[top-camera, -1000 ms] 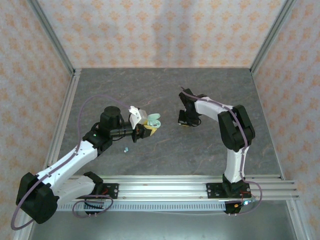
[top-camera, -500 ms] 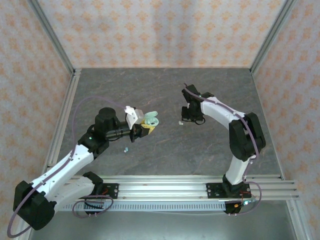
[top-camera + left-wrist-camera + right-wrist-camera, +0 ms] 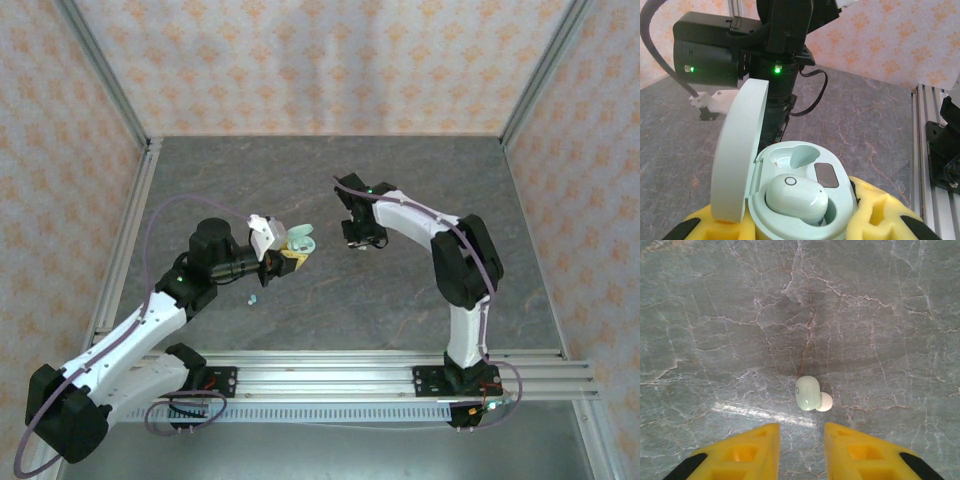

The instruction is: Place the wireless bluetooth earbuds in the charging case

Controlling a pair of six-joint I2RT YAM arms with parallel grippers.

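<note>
One mint case (image 3: 737,150). Two mint earbuds: one earbud (image 3: 796,199) and a second earbud (image 3: 807,393). One tiny blue earbud (image 3: 252,298).

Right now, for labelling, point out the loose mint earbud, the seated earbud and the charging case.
loose mint earbud (image 3: 807,392), right wrist view, rounded body.
seated earbud (image 3: 796,199), left wrist view, top shell.
charging case (image 3: 799,155), left wrist view, empty slot.

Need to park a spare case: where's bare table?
Bare: the table along the back wall and its far-right corner. Crowded: the middle, where the left gripper holds the charging case and the right gripper hangs over a mint earbud; a blue earbud lies nearby.
</note>
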